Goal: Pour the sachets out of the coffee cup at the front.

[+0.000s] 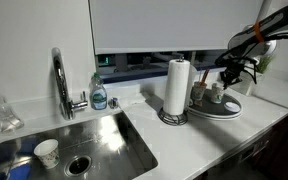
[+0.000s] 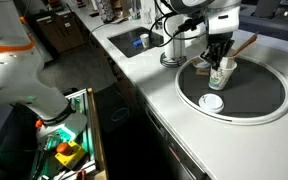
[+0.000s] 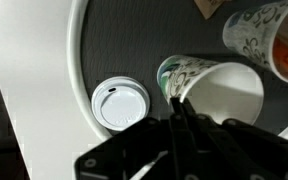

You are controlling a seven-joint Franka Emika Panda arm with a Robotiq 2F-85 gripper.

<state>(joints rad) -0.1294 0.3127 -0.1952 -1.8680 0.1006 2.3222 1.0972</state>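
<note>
Presently, my fingers (image 3: 174, 118) look pinched on the rim of the cup (image 3: 219, 90), tilted over the tray (image 2: 256, 96) at the worktop (image 2: 164, 100) end opposite the sink (image 1: 114, 135). A sachet lies out; I judge pouring remains.

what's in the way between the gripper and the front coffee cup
Nothing visible. The gripper appears closed on the rim of the coffee cup. A white lid lies beside it on the dark tray and a second cup stands nearby, neither in between.
</note>
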